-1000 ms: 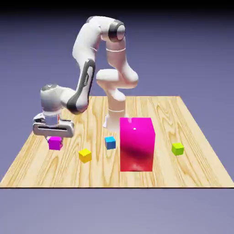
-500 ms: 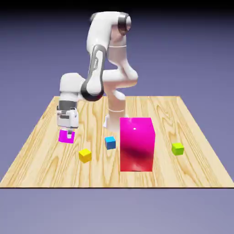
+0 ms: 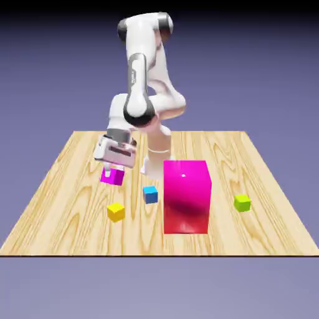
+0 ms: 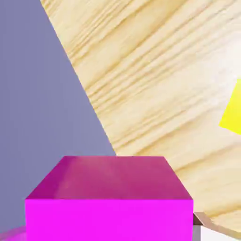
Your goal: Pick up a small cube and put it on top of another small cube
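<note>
My gripper [image 3: 113, 171] is shut on the small magenta-pink cube [image 3: 113, 177], which hangs above the table left of centre in the exterior view. That same cube [image 4: 109, 197] fills the bottom of the hand view and hides most of the fingers; only a grey fingertip [image 4: 203, 226] peeks out at its right. The small blue cube [image 3: 150, 194] rests on the wood to the exterior view's right of the held cube and lower in the picture, apart from it.
A large glossy magenta block [image 3: 186, 195] stands just beyond the blue cube toward the exterior view's right. A yellow small cube [image 3: 116, 212] lies near the front, also seen as a yellow cube [image 4: 232, 113] in the hand view. A lime-green cube [image 3: 242, 202] sits far right. The table's edge [image 4: 80, 89] crosses the hand view.
The arm has swung toward the exterior view's right with the magenta-pink cube in its grip, lifting it off the table and bringing it nearer the blue cube. The hand has turned too.
</note>
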Controlling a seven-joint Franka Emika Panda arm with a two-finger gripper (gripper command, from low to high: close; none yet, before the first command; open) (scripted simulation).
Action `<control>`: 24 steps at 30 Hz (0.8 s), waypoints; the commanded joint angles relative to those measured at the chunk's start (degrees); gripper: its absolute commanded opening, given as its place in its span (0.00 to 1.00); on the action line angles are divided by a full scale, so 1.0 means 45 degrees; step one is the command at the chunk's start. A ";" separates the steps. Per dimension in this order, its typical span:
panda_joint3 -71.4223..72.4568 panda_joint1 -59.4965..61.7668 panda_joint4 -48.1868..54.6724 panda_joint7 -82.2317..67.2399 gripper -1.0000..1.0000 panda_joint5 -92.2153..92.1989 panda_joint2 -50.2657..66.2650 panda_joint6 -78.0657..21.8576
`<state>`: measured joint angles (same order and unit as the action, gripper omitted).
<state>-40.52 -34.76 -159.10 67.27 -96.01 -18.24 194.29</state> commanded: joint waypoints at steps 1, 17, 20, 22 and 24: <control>-0.0085 -0.0302 -0.0117 0.0421 0.00 -0.0568 -0.0193 0.0270; -0.3411 -0.6491 -0.1513 0.8346 0.00 -0.6526 -0.2598 0.4200; -0.3910 -0.6983 -0.1849 0.9582 0.00 -0.6848 -0.2622 0.4598; -0.4343 -0.7444 -0.1878 0.9811 0.00 -0.6702 -0.2261 0.4211; -0.5210 -0.8366 -0.1935 1.0269 0.00 -0.6411 -0.1537 0.3437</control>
<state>-63.96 -72.40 -167.80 113.50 -124.84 -25.16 209.81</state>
